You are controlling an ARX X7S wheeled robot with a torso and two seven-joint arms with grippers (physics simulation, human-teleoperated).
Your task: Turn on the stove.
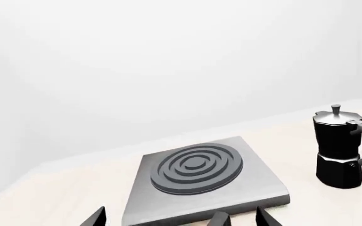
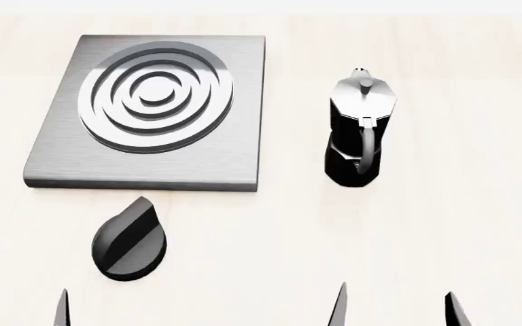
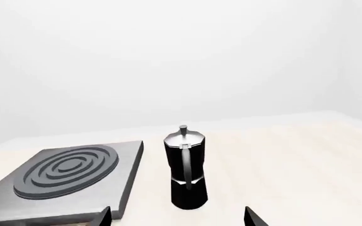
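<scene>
The stove [image 2: 157, 112] is a flat square brushed-grey slab with concentric burner rings, lying at the far left of the pale table. Its round black ridged knob [image 2: 130, 241] lies on the table just in front of the slab, apart from it. My left gripper [image 1: 181, 219] is open and low, just short of the knob. The dark tip of the knob's ridge [image 1: 219, 219] shows between its fingers, and in the head view only one left fingertip [image 2: 62, 309] is in sight. My right gripper [image 2: 395, 311] is open and empty, in front of the moka pot.
A black-and-silver moka pot [image 2: 359, 129] stands upright to the right of the stove [image 3: 64, 172], its handle toward me. It also shows in the right wrist view as the moka pot [image 3: 186, 174]. Pale tabletop [image 2: 478, 204] stretches to the right.
</scene>
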